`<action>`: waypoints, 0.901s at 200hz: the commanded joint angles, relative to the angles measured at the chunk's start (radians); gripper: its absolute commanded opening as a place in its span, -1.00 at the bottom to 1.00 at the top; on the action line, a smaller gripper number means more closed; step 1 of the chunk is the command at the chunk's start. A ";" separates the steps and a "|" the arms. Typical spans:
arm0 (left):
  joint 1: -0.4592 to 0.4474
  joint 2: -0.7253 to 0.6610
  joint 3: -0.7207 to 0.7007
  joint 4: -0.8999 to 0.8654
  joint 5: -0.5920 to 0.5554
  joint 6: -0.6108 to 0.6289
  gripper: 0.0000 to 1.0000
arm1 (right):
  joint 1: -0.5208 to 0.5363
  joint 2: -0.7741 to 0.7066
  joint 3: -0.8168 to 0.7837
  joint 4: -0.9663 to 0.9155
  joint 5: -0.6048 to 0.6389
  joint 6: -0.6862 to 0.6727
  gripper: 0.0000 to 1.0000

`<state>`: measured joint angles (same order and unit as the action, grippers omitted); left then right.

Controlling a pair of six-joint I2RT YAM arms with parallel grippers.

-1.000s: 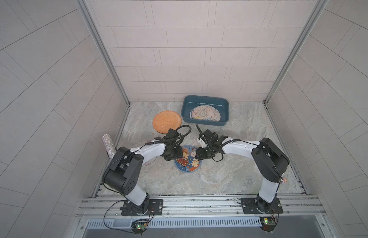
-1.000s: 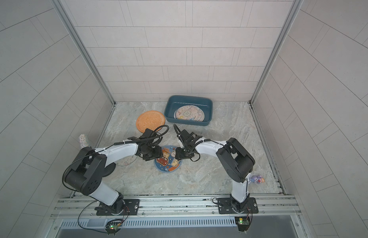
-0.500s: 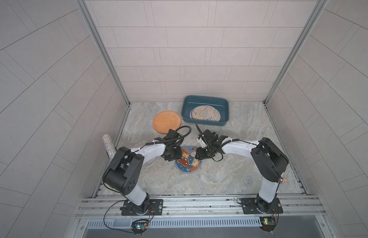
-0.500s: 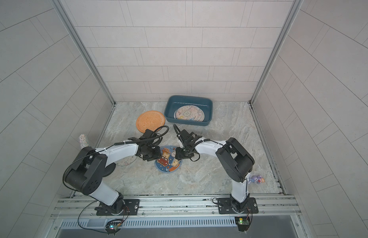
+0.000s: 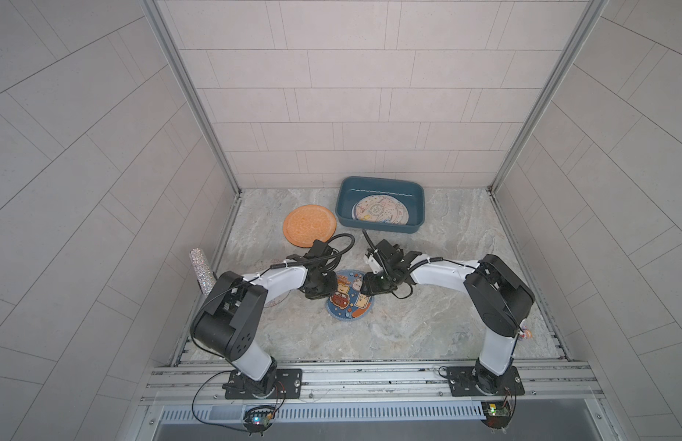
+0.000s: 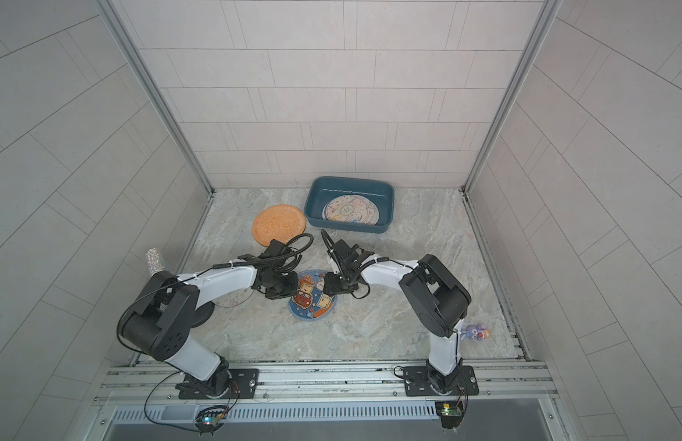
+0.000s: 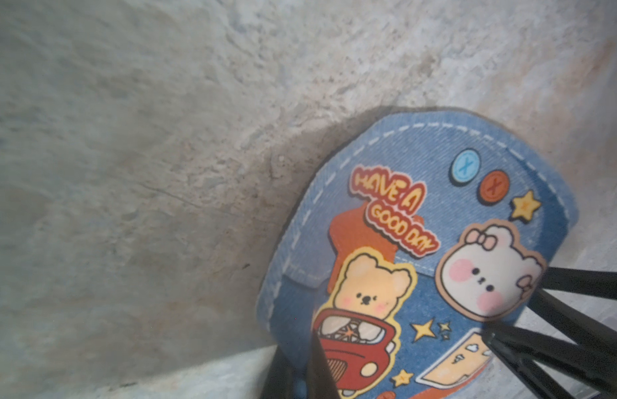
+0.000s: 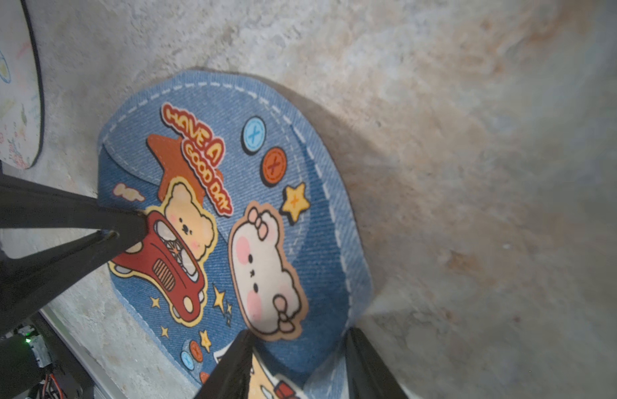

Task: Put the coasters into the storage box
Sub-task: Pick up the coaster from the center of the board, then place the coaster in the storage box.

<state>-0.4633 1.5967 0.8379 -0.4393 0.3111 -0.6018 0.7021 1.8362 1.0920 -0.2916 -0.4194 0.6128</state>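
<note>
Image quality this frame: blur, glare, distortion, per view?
Both top views: sharp, evenly lit, lines bow toward the edges, thin glare streak on the storage box far wall. Left wrist: cartoon coaster sharp, table soft and dim, dark shadow along the coaster's rim. Right wrist: coaster crisp, table blurs away from it.

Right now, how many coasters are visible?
4: orange coaster beside the storage box, pale coaster inside it, cartoon coaster in the left tool, floral coaster partly under the left arm. More may lie hidden.

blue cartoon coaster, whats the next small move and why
Probably lift the left hand slightly: it is shut on the blue coaster, the right hand stands open astride the opposite rim, and the storage box lies beyond.
</note>
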 commanded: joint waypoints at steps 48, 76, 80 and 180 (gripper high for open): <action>-0.005 -0.078 0.186 -0.147 -0.003 0.048 -1.00 | -0.041 -0.069 -0.093 0.002 -0.020 0.034 0.15; -0.005 -0.076 0.292 -0.166 0.019 0.082 -1.00 | -0.064 -0.118 -0.133 0.023 -0.040 0.044 0.20; -0.005 -0.074 0.309 -0.169 0.024 0.088 -1.00 | -0.068 -0.125 -0.139 0.025 -0.043 0.044 0.20; -0.005 0.215 0.825 -0.207 0.155 0.209 -1.00 | -0.143 -0.262 -0.259 0.062 -0.098 0.059 0.27</action>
<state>-0.4637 1.7271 1.5532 -0.6247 0.4072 -0.4377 0.5804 1.6192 0.8501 -0.2356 -0.5053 0.6632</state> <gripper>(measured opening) 0.091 0.633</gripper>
